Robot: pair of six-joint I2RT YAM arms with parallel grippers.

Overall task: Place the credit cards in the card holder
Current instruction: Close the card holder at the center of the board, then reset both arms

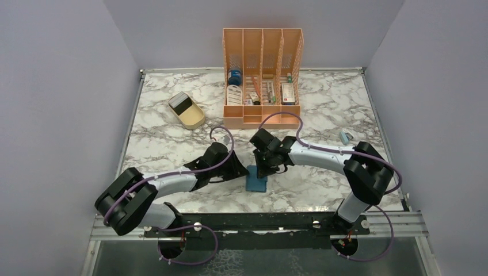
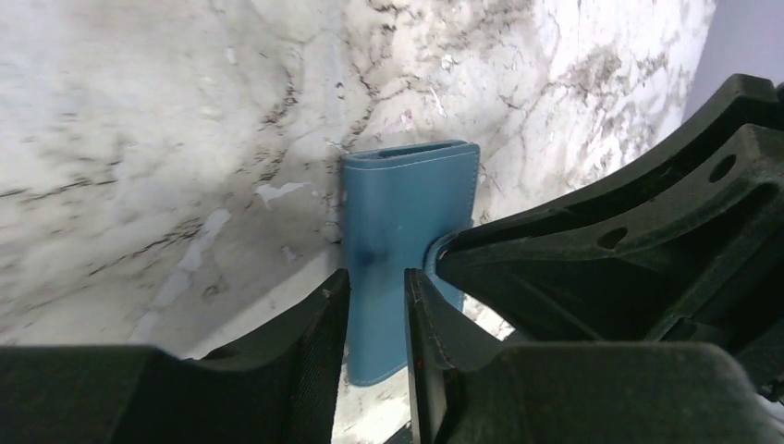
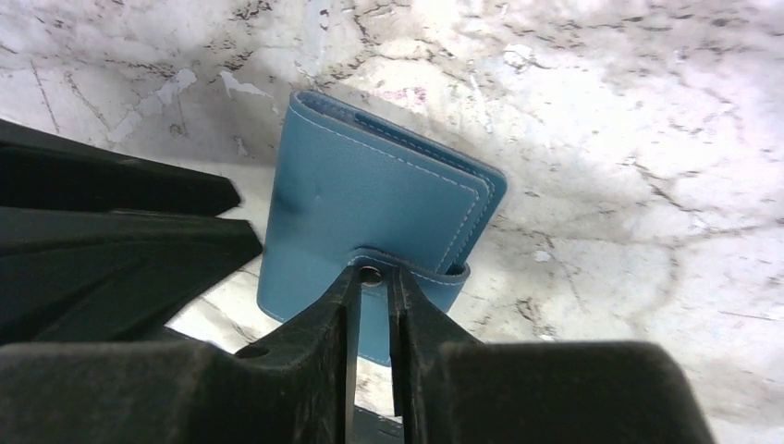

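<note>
The teal-blue card holder [image 1: 256, 180] lies folded shut on the marble table between my two grippers. It also shows in the left wrist view [image 2: 407, 199] and the right wrist view [image 3: 370, 208]. My right gripper [image 3: 372, 287] is slightly open over its snap tab [image 3: 421, 275], the metal snap showing between the fingertips. My left gripper [image 2: 377, 291] sits low over the holder's near left part, jaws a narrow gap apart with nothing between them. A dark flat credit card [image 1: 182, 104] lies in the beige tray [image 1: 193, 117] at the far left.
An orange slotted desk organiser [image 1: 262, 77] with small items stands at the back centre. A small pale-blue item [image 1: 344, 137] lies near the right edge. Grey walls enclose the table on three sides.
</note>
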